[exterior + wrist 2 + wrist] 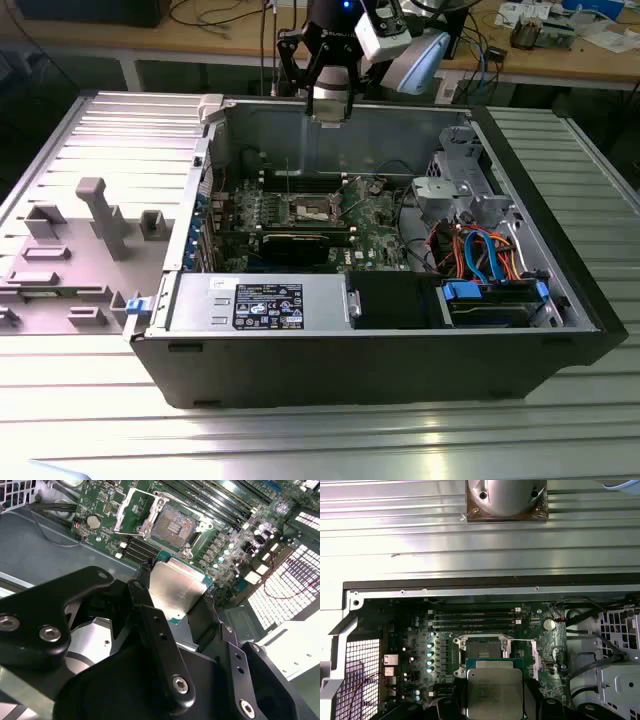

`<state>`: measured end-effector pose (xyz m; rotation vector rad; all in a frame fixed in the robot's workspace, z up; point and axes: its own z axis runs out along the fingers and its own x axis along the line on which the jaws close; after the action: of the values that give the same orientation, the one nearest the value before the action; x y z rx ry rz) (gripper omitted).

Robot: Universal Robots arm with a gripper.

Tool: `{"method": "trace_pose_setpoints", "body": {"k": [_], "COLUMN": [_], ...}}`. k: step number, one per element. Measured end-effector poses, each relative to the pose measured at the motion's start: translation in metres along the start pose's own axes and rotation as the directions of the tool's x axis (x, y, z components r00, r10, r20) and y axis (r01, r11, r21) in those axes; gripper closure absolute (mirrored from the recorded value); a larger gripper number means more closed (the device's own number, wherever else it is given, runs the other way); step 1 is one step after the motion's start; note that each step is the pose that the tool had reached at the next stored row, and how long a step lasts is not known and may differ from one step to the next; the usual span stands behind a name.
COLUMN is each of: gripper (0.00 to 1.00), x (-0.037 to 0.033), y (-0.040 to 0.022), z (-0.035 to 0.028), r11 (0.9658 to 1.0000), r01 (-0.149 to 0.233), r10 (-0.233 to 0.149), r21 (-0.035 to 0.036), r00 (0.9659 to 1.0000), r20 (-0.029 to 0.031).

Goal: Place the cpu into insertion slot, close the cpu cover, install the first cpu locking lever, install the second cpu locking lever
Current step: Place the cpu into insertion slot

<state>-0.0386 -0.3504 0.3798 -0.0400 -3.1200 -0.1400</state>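
Note:
My gripper (pixel 330 112) hangs above the back wall of the open computer case (pixel 560 330), high over the motherboard. It is shut on the cpu (pixel 177 592), a flat silver-grey square held by its edges between the black fingers (pixel 150 625). In the first wrist view the cpu (pixel 494 692) sits just short of the insertion slot (pixel 482 653). The insertion slot (pixel 172 526) lies bare, its contact field showing inside a silver frame, and appears small in the exterior view (pixel 312 209). The cpu cover (pixel 131 507) stands flipped open beside the slot.
Long black memory slots (pixel 472 620) run beside the socket. A black expansion card (pixel 300 242), a labelled power supply (pixel 270 305) and a drive bay with blue and orange cables (pixel 485 262) crowd the case. A grey fixture board with raised holders lies at the exterior view's left.

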Motion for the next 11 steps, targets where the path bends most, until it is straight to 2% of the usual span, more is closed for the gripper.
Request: {"method": "trace_pose_setpoints", "body": {"k": [11], "gripper": [0.46], "x": [0.0], "y": [-0.0001], "z": [0.0], "r11": [1.0], "r01": [0.0], "r10": [0.0], "r21": [0.0], "r00": [1.0], "r20": [-0.0001]}}
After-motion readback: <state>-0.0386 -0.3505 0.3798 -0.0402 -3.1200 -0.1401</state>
